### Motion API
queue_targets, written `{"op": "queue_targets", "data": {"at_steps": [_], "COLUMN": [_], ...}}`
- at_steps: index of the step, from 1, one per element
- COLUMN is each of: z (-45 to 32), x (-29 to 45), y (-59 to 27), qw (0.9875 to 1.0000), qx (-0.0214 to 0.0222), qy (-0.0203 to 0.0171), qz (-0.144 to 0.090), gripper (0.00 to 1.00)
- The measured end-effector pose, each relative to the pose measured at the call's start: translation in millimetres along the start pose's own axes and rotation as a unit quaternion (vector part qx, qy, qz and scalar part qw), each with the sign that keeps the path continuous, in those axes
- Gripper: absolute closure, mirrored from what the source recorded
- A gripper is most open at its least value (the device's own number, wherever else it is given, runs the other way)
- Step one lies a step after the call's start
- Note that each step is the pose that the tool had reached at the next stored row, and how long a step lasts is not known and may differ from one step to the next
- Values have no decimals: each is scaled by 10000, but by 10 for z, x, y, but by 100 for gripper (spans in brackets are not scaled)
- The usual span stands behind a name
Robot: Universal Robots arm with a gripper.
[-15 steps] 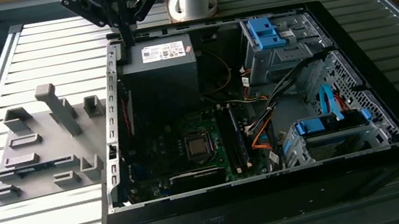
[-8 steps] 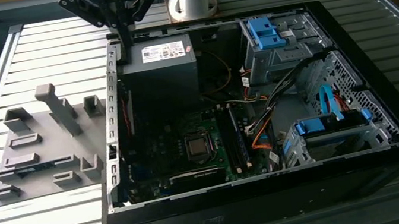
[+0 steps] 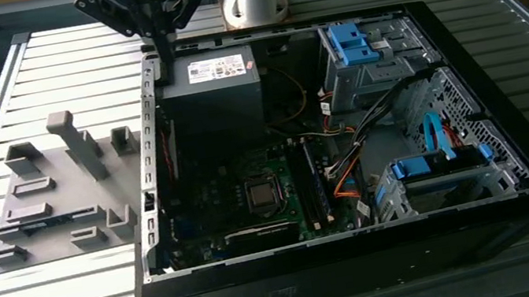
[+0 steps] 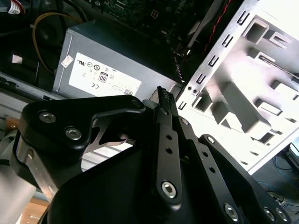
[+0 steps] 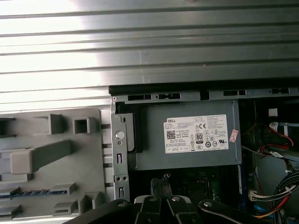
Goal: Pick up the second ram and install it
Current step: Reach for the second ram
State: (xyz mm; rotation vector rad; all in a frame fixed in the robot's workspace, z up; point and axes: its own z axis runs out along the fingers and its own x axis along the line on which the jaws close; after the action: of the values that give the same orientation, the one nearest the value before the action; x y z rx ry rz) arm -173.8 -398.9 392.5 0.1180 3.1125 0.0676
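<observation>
Second ram (image 5: 32, 192) — in grey holder (image 5: 95, 156)

The gripper (image 4: 163, 96) hangs close over the open computer case (image 4: 212, 63). Its black links converge so that the toothed fingertips (image 4: 161, 92) meet with nothing between them. Just beyond the tips lies the grey power supply (image 4: 93, 49), its white label (image 4: 103, 77) facing the camera, set against the case's slotted metal wall. A yellow cable (image 4: 39, 22) loops near the supply's far end, and twisted red and black wires (image 4: 179, 63) run between the supply and the wall. Outside that wall lies a pale grey fixture (image 4: 252, 107) with raised blocks.
</observation>
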Motion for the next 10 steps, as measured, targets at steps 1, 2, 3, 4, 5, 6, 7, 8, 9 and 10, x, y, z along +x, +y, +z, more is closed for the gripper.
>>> {"op": "queue_targets", "data": {"at_steps": [1, 2, 3, 4, 5, 6, 7, 8, 9, 10], "z": [0, 0, 0, 0, 0, 0, 0, 0, 0, -1], "x": [4, 7, 11, 15, 19, 23, 26, 30, 33, 37], "y": [0, 0, -1, -1, -1, -2, -2, -2, -3, -3], "qw": [10000, 10000, 10000, 10000, 10000, 10000, 10000, 10000, 10000, 10000], "qx": [0, 0, 0, 0, 0, 0, 0, 0, 0, 0], "qy": [0, 0, 0, 0, 0, 0, 0, 0, 0, 0], "qz": [0, 0, 0, 0, 0, 0, 0, 0, 0, 0], "gripper": [89, 89, 89, 89, 89, 89, 89, 89, 89, 89]}}
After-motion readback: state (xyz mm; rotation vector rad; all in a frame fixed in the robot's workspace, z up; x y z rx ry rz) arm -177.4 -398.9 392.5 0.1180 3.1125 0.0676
